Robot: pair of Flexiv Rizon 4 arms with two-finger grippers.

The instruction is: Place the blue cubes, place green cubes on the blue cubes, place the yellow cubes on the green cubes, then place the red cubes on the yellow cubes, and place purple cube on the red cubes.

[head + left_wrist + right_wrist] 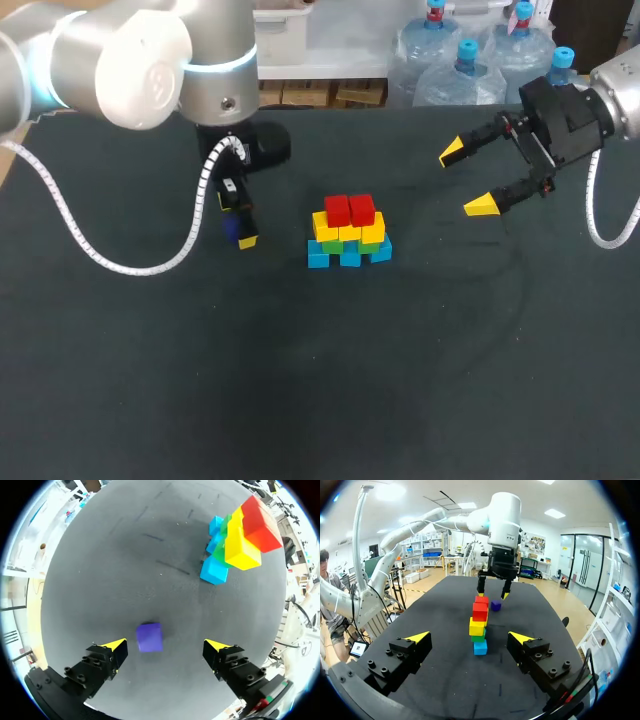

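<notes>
A purple cube (149,637) lies alone on the dark desk (300,380), left of centre in the head view. It sits in the gap between the left arm's fingers (116,647), which hang released over it. The cube is nearer one yellow tip than the other, and neither grasps it. Near it, at mid-frame, stands the stack (350,240): blue cubes (348,256) on the desk, green cubes (333,246) on those, yellow cubes (348,232) above, and two red cubes (349,210) side by side on top. Well apart, at the upper right of the head view, the right arm's fingers (481,205) are spread wide and released, grasping nothing and pointing toward the stack.
</notes>
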